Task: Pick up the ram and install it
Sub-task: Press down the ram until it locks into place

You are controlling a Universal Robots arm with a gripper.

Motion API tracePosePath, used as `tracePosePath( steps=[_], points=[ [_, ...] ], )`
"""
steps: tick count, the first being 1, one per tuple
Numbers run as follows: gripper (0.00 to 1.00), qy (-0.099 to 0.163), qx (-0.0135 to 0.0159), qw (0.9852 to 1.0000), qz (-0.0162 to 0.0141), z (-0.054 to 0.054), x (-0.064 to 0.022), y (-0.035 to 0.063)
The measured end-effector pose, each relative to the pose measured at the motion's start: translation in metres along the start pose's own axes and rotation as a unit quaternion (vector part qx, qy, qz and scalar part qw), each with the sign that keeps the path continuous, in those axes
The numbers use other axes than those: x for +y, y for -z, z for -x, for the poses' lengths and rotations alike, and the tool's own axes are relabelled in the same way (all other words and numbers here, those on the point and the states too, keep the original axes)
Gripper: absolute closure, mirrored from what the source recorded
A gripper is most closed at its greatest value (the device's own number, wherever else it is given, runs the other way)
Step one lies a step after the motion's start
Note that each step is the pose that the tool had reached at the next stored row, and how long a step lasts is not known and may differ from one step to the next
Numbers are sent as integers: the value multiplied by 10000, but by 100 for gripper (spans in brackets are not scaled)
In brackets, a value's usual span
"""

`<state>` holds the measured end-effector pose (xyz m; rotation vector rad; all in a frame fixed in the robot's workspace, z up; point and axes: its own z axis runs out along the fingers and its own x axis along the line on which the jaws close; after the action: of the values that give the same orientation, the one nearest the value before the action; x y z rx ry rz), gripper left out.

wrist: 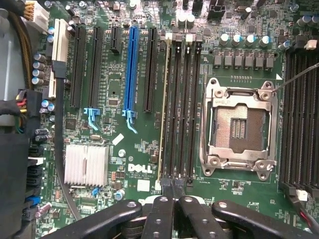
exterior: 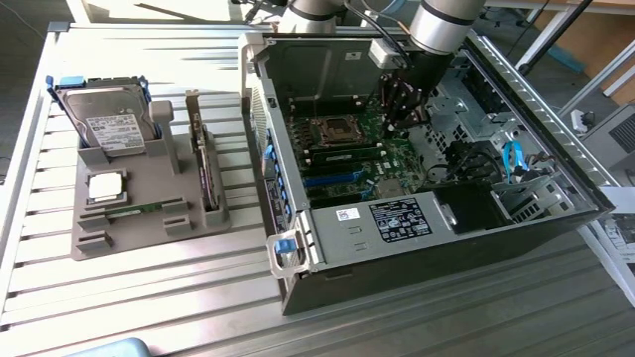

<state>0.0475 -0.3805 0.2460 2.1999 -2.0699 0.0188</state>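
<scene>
A ram stick [wrist: 163, 109] stands edge-on in the outermost of the black memory slots [wrist: 182, 109] beside the empty processor socket [wrist: 238, 128]. My gripper [wrist: 172, 195] is shut, its two black fingertips pressed together just over the near end of those slots, next to the stick's end. Nothing shows between the fingers. In the exterior view the gripper [exterior: 405, 111] reaches down into the open computer case [exterior: 397, 223] above the motherboard. A second ram stick [exterior: 134, 211] stands on edge in the grey holder [exterior: 149, 238] at the exterior view's left.
The grey holder also carries a hard drive [exterior: 109, 123], a square silver processor chip [exterior: 106, 186] and an upright expansion card [exterior: 201, 160]. Case walls, a drive cage [exterior: 526, 197] and blue cables [exterior: 513, 160] surround the motherboard. A heatsink [wrist: 85, 164] and expansion slots [wrist: 132, 69] lie beside the memory slots.
</scene>
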Motion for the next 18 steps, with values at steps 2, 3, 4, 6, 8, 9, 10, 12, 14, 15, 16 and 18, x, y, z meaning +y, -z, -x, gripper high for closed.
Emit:
tracePosePath(
  steps=[2, 3, 4, 6, 8, 9, 10, 12, 14, 15, 16, 18],
  points=[
    [89, -1, 19, 10000, 1, 1, 10, -8],
    [89, -2, 29, 10000, 2, 2, 20, -11],
    [89, -3, 40, 10000, 3, 2, 31, -16],
    [89, -5, 68, 10000, 5, -2, 50, -32],
    [89, -5, 71, 10000, 5, -6, 56, -47],
    [89, -5, 74, 10000, 5, -6, 56, -57],
    [89, -6, 77, 10000, 5, -7, 59, -68],
    [89, -7, 89, 10000, 6, -8, 63, -92],
    [89, -7, 98, 10000, 7, -8, 67, -110],
    [89, -8, 102, 9999, 7, -8, 69, -121],
    [89, -8, 107, 9999, 8, -7, 69, -129],
    [89, -9, 127, 9999, 10, -7, 70, -149]
  ],
)
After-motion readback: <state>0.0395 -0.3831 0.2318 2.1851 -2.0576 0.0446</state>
